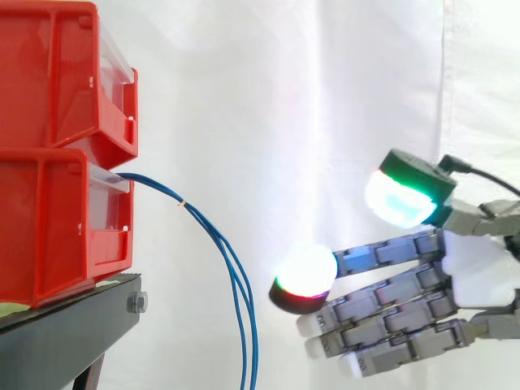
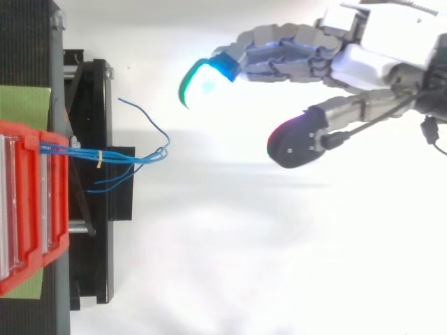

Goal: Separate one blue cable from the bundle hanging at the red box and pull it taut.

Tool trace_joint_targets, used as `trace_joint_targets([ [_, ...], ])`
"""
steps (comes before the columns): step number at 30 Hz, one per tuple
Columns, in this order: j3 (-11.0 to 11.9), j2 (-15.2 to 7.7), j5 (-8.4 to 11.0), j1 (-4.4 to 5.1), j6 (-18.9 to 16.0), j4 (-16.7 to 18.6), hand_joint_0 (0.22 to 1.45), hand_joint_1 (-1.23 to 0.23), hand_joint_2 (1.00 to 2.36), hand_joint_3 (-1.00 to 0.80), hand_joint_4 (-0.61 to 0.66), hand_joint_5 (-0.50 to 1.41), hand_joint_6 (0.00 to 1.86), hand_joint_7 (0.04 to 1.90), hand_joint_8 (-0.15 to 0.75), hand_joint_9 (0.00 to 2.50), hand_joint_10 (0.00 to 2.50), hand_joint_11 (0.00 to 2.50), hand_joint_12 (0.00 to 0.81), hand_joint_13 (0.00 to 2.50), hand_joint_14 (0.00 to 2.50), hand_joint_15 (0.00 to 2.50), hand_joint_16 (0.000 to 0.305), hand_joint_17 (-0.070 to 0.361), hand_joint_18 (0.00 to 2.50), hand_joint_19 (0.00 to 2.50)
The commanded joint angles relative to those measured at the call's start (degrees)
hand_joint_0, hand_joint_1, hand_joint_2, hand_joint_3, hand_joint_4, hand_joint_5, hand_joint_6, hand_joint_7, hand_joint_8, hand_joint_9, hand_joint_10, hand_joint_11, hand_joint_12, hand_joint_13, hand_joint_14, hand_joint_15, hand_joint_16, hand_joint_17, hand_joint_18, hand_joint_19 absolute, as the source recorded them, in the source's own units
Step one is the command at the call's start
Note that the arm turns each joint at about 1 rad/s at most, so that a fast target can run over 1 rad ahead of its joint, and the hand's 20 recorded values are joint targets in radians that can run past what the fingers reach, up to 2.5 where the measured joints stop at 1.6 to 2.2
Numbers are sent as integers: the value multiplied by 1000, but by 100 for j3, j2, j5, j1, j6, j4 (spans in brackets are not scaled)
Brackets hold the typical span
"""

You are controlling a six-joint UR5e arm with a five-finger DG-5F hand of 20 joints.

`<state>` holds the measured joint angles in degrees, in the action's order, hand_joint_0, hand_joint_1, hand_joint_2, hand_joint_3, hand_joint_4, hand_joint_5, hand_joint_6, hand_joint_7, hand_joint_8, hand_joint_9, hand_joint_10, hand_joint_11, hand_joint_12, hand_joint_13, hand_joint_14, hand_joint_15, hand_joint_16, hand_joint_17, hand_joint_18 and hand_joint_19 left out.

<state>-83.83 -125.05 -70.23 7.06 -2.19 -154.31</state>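
A bundle of thin blue cables [image 1: 218, 241] comes out of the lower red bin [image 1: 61, 223], arcs to the right and hangs down past the stand's edge. In the top view the blue cables [image 2: 129, 159] run rightward from the red bin [image 2: 31, 202], tied by a small yellow band, with loose ends splaying out. My hand [image 1: 406, 305] is to the right of the cables, apart from them. Its fingers are stretched out towards the cables and hold nothing. In the top view the hand [image 2: 349, 52] is at the upper right, well clear of the cable ends.
A second red bin [image 1: 57, 77] is stacked on the lower one. Both stand on a black stand [image 1: 73, 325] with a bolt at its corner. A white curtain is behind everything.
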Motion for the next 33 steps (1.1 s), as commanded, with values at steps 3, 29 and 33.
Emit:
trace_joint_targets([
  [3,271,-168,18,5,-10,-143,489,-723,1000,-500,199,-251,502,768,286,236,6,215,313,322,1,69,36,80,202,0],
  [29,1088,-1021,-35,155,52,68,484,-716,1000,-500,273,-206,502,790,304,372,7,220,309,414,3,99,35,78,268,3],
  [33,1088,-1021,-61,155,43,77,491,-707,1000,-500,296,-190,502,800,310,442,6,212,310,486,4,113,34,76,311,16],
])
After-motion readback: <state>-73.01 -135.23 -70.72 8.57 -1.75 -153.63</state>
